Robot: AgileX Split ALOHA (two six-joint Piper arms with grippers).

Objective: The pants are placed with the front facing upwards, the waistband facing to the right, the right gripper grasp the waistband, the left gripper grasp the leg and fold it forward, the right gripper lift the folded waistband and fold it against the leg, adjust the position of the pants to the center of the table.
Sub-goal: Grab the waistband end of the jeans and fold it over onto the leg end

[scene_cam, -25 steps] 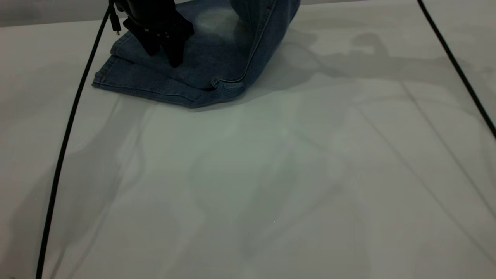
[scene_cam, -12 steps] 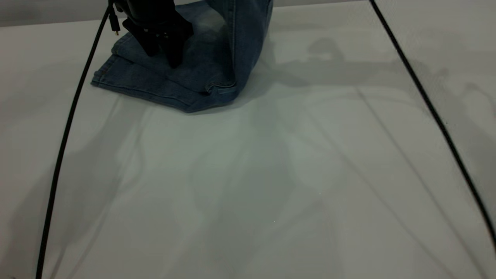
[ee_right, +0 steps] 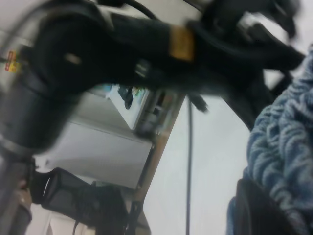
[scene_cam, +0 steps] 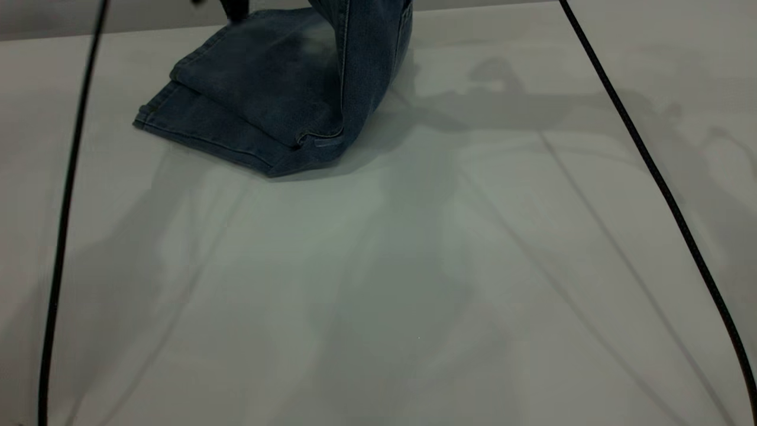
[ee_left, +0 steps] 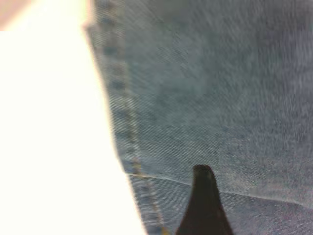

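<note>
Whereas half a second ago the left gripper stood planted on the folded denim, it has since risen almost out of the exterior view, and only a dark tip (scene_cam: 235,8) shows at the top edge. Across the table (scene_cam: 414,266) little else differs: the pants (scene_cam: 260,100) lie at the far side, left of centre, folded leg upon leg, while their right part rises steeply and is cut off by the top edge. That upright sheet has drawn a little nearer the flat legs, and the near fold has crept slightly leftwards.

What holds the raised cloth cannot be seen from outside (two black cables (scene_cam: 650,171) cross the table, nothing more). The right wrist view supplies it: the ruched waistband (ee_right: 283,147) bunches close against a dark finger (ee_right: 259,210) of the right gripper, which appears clamped on it, though the blur makes this hard to confirm; the other arm looms blurred behind.

From the left wrist, one dark fingertip (ee_left: 203,183) hangs over denim beside a tan-stitched seam (ee_left: 128,142). With its partner out of view, whether that claw is wide or narrow I cannot tell.
</note>
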